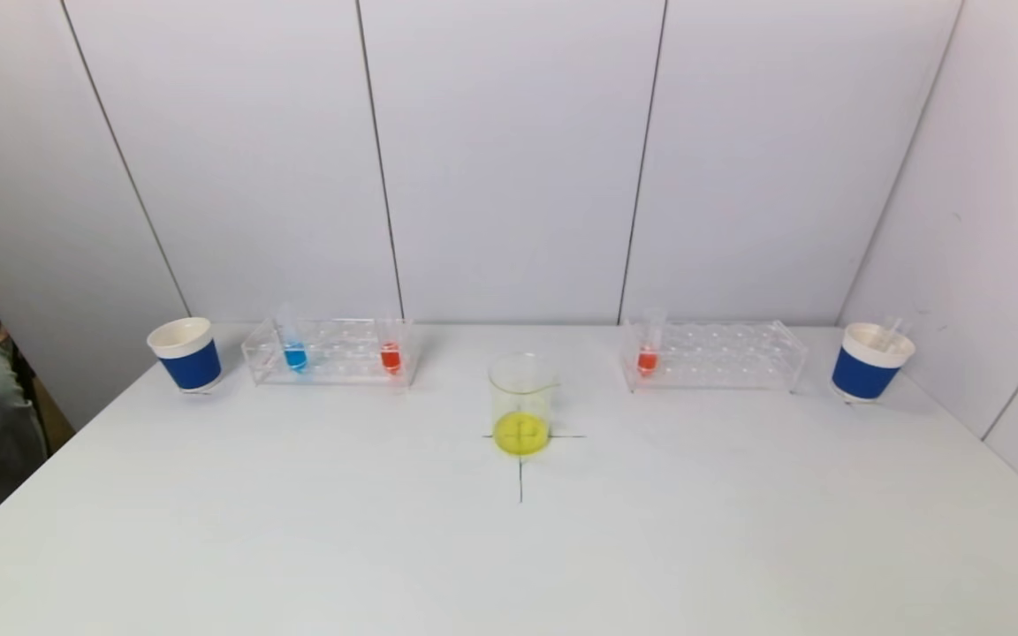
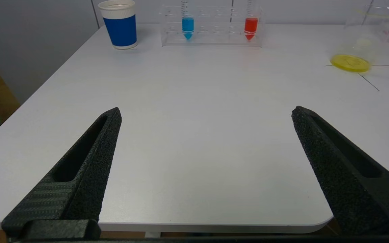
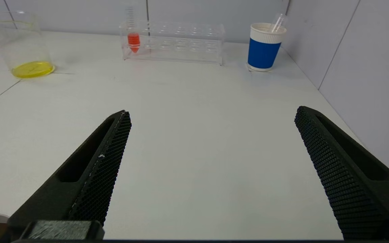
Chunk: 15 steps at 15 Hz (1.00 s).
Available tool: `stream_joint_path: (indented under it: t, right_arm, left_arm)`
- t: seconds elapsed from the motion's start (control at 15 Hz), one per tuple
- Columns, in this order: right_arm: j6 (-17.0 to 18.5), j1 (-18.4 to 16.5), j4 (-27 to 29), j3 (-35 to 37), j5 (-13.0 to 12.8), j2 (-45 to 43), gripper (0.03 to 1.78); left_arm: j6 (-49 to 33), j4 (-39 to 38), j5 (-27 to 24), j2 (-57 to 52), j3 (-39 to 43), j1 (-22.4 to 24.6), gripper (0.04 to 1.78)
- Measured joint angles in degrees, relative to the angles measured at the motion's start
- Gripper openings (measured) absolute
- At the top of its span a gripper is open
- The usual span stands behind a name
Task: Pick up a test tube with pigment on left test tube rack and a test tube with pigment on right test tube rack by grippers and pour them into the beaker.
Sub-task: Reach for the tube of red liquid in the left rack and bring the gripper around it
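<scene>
Nearest the wrist cameras are the two tools themselves: the left tool (image 2: pixel 206 113) and the right tool (image 3: pixel 213 113) both hang well above the near edge of the tabletop (image 1: pixel 509 548), each with its jaws spread wide and nothing between them; neither arm shows in the head view. By the look of it the task has not begun, and the step in hand is the first reach. At the far left stands the left test tube rack (image 1: pixel 332 353), carrying a blue-filled tube (image 1: pixel 294 353) toward its left end and a red-filled tube (image 1: pixel 391 353) at its right end. At the far right, the right test tube rack (image 1: pixel 712 355) holds a single red tube (image 1: pixel 648 356) at its left end. Between the racks and a little nearer sits the beaker (image 1: pixel 522 405) on a drawn cross, with yellow liquid in its bottom. The next move likely calls for each tool to travel forward across the bare tabletop, come down to tube height and close on the upper part of a tube above its rack, then lift straight up so the tube clears its hole before tilting over the beaker. Nothing lies in the path of either approach. A blue paper cup (image 1: pixel 186 353) stands just left of the left rack, and another blue cup (image 1: pixel 867 360), with what looks like an empty tube leaning in it, stands right of the right rack; both are beside the racks and should be kept clear of.
</scene>
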State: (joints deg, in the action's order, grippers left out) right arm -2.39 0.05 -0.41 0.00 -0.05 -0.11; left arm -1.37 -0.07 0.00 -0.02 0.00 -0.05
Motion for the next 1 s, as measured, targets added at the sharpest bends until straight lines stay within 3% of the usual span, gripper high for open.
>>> stream_joint_path:
  t: [1.0]
  right_arm:
    - [0.4, 0.0, 0.3, 0.0, -0.5, 0.0, 1.76]
  left_arm:
    - [1.4, 0.5, 0.1, 0.0, -0.2, 0.0, 1.76]
